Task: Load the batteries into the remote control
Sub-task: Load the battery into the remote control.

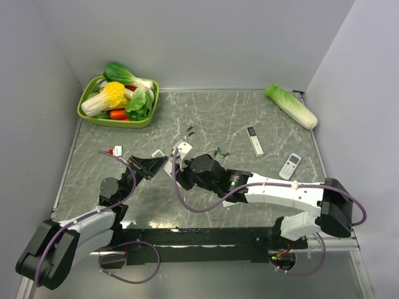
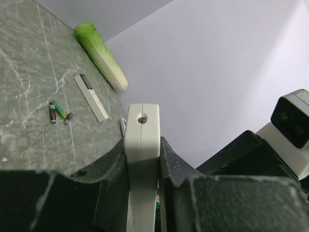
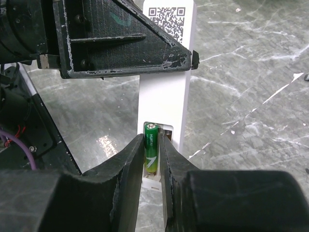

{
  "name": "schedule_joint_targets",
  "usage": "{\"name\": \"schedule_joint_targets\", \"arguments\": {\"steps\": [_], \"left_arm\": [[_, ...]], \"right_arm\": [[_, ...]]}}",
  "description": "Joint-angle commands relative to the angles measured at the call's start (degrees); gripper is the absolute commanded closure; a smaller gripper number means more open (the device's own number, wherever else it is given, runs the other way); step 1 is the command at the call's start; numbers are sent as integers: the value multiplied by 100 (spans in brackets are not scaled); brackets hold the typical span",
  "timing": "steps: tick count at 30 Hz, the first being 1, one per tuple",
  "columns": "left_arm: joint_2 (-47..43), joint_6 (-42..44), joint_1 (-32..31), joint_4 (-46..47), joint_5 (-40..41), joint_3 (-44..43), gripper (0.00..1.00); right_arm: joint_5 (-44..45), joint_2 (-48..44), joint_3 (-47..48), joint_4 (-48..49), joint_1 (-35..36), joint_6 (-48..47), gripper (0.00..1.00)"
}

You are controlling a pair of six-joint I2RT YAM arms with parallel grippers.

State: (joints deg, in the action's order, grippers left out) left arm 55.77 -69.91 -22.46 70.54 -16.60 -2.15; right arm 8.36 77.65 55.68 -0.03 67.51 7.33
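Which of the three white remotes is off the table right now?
The long slim remote control, clamped in the left gripper; the black-ended remote and the buttoned remote lie on the table.

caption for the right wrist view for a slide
Right gripper flanks a green battery sitting in the recess of the remote control.

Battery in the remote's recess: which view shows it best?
Right wrist: the green battery sits plainly in the recess of the remote control. Top external hides it; left wrist shows only the remote's end.
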Motion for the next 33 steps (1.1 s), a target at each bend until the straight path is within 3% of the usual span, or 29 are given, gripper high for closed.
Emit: {"name": "schedule_joint_targets", "arguments": {"steps": [1,14,20,23,27,33], "left_arm": [[-84,-269,-22,1058,34,-22,98],[136,-295,-22,970,-1,-40,98],[180,-278,-22,900,-54,-75,98],[163,-260,-22,803,-133,-110,98],[145,-216,-22,584,-264,-206,99],[267,-216,-13,294,-633,-435,98]], "right_arm": [[-27,181,206,-216,35,102,73],[-133,-74,312,-339,35,5,51],[-63,-355,452,-611,35,-249,36],[-80,-548,645,-901,17,-513,28],[-317,-838,760,-1262,-70,-1127,26],[-1432,-1453,471,-1219,-554,-2375,19]]}}
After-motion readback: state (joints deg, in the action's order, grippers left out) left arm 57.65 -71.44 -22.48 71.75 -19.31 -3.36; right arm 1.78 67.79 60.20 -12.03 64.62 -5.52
